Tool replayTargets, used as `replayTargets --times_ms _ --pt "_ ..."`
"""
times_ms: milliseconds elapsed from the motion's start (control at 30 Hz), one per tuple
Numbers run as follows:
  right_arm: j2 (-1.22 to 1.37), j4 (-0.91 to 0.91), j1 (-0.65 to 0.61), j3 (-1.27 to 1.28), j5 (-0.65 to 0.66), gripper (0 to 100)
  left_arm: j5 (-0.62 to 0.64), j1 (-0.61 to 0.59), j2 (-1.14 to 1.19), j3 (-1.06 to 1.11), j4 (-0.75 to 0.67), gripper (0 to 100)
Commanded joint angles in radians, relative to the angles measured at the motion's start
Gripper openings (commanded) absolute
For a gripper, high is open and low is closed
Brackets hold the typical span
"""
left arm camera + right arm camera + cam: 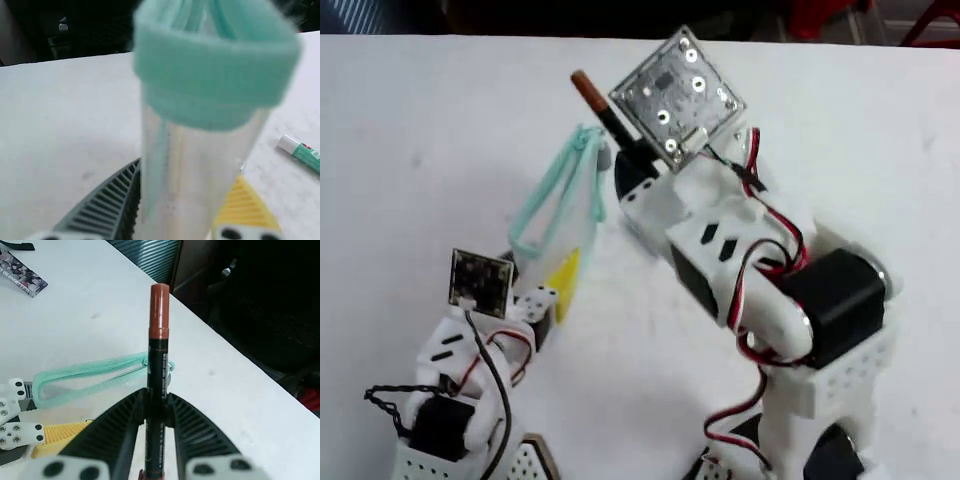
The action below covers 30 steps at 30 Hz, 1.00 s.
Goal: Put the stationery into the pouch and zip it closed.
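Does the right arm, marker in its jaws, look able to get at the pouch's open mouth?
Probably yes. The left arm holds the pouch with its teal mouth gaping, the marker is close beside it, nothing between. The marker points past the mouth, though, so the right arm needs re-angling.

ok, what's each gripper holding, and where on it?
Left gripper: pouch, by its clear body. Right gripper: marker, by the black barrel below its cap.
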Motion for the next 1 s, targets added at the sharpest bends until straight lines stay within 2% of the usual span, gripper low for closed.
replayTargets --times_ms 0,167,467,567,667,833,967 --pt "-0.107 -0.079 -0.015 0.092 -0.002 1.7 -0.011 0.016 0.005 -0.015 0.006 22" --pt "-0.282 -0.246 -0.015 0.348 0.0 1.7 -0.011 0.016 0.005 -0.015 0.006 22" --pt "-0.634 -0.673 -0.015 0.85 0.0 1.6 -0.011 0.016 0.005 -0.014 0.002 22" --pt "-0.704 -0.757 -0.022 0.933 0.0 1.6 -0.011 0.018 0.005 -0.014 0.002 22" --pt "-0.716 -0.822 -0.091 0.984 0.006 1.6 -0.011 0.018 0.005 -0.012 0.0 22" --pt "-0.662 -0.972 -0.222 1.008 0.008 1.6 -0.008 0.018 0.005 -0.012 0.0 22" --pt "-0.581 -1.102 -0.252 1.003 0.002 1.6 -0.008 0.018 0.005 -0.012 0.006 22"
